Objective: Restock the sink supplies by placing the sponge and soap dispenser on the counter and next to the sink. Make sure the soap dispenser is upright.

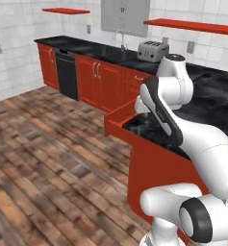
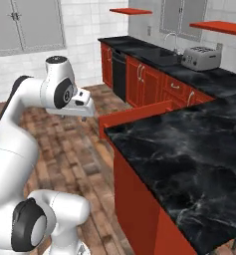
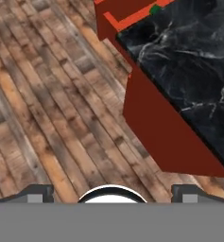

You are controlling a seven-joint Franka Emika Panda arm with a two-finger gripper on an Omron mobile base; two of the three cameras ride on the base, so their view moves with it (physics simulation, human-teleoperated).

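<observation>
We judge this the search step: jaws (image 3: 111, 193) wide apart, holding nothing, above the floor (image 3: 47, 108). A green speck, perhaps the sponge (image 3: 155, 9), sits at 1 o'clock inside the open drawer (image 3: 132, 19). Next: reach there.

Two base cameras behind the arm, one hand camera looking down at the floor.

The left base view looks forward past the arm (image 1: 183, 129) toward the far worktop (image 1: 86, 47), sink (image 1: 116, 52) and toaster (image 1: 152, 50). The right base view faces the same far wall from the other side, nearer the island (image 2: 189, 159); both share the toaster (image 2: 200, 58), the far worktop (image 2: 139, 46) and the open drawer (image 2: 134, 118). The hand view looks steeply down on the wood floor (image 3: 52, 108) and the island's corner (image 3: 179, 56), close up.
</observation>
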